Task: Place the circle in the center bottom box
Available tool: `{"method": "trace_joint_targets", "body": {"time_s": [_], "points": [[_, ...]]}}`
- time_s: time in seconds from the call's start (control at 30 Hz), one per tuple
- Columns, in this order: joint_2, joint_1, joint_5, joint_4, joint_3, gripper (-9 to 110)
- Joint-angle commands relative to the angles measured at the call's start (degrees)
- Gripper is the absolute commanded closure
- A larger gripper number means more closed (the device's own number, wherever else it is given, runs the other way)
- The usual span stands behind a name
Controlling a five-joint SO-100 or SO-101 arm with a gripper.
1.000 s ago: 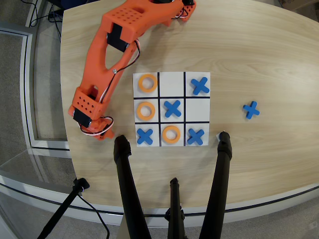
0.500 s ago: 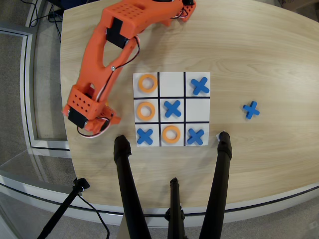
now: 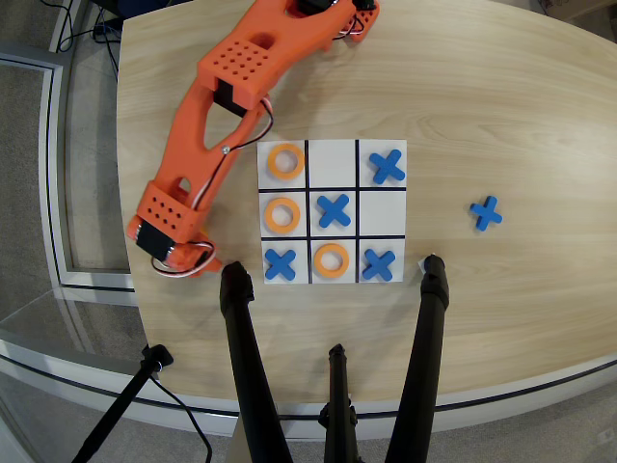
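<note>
While the circle [image 3: 331, 260] lies in the center bottom box [image 3: 332, 278], the arm has shifted slightly since half a second ago.
Circle sits well right of the gripper [image 3: 201, 266]; whether its jaws are apart is unclear.

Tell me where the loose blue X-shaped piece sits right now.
In the overhead view, the blue X-shaped plastic piece lies alone on the wooden table, right of the white 3x3 board.

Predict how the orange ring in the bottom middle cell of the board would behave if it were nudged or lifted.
The ring lies flat, so it would probably slide rather than roll or tip. It keeps a clean round shape, so it is likely stiff. Small and hollow-centred, it is probably light; its low edge may be awkward to pinch.
</note>
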Motion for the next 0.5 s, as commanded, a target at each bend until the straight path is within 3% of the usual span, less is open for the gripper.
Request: {"method": "trace_joint_targets", "body": {"time_s": [0.0, 0.27, 0.47], "points": [[1.0, 3.0, -4.4, -0.1, 1.8, 77], [5.1, 3.7, -8.8, 14.2, 4.6, 77], [6.9, -0.9, -3.4, 11.2, 10.8, 77]]}}
